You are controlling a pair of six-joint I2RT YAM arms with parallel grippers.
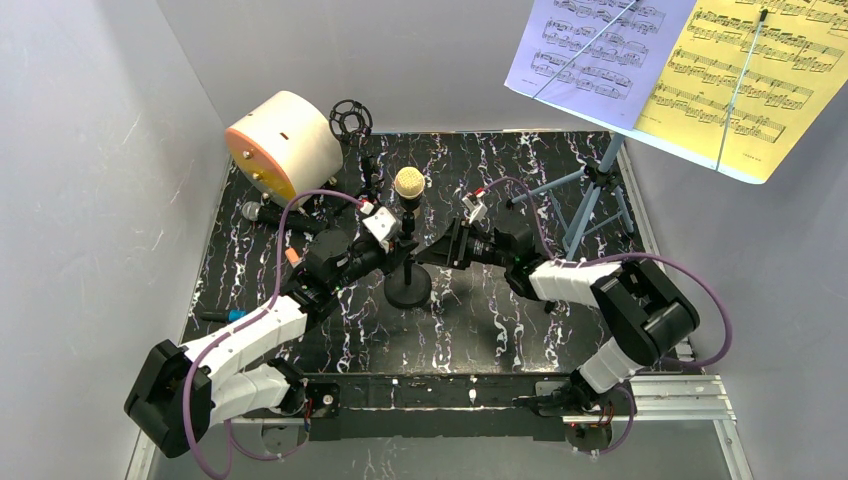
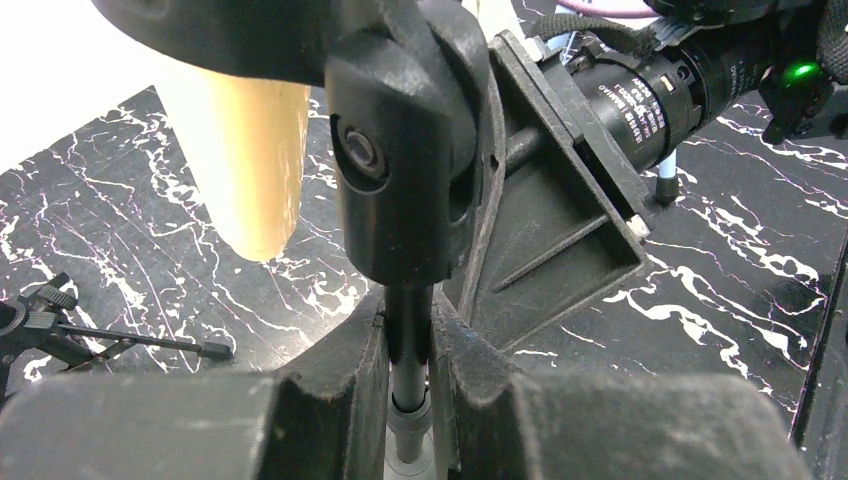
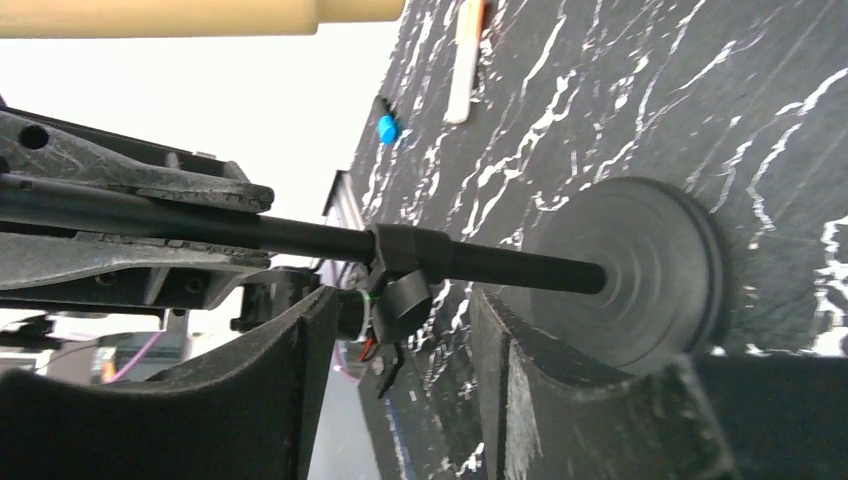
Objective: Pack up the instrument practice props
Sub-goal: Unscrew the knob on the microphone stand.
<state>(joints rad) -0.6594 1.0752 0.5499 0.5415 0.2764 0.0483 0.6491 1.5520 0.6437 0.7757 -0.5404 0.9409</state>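
A cream microphone [image 1: 408, 183] stands on the black round-base mic pole [image 1: 408, 288] at mid table. My left gripper [image 1: 398, 248] is shut on the pole's thin shaft [image 2: 410, 340], just under the mic clip. My right gripper [image 1: 432, 250] is open; its jaws [image 3: 400, 340] straddle the pole's collar knob [image 3: 400, 290] without touching, near the round base [image 3: 640, 270]. A silver-headed microphone [image 1: 262, 212] lies at the left. The blue music rack's tripod [image 1: 590, 195] stands at back right with a lavender sheet [image 1: 600, 45] and a yellow sheet [image 1: 760, 70].
A big cream cylinder with an orange face [image 1: 285, 140] lies at back left, with a black ring mount [image 1: 350, 118] beside it. A small orange piece [image 1: 291, 256] and a blue piece [image 1: 236, 314] lie near the left arm. Grey walls close in left and right.
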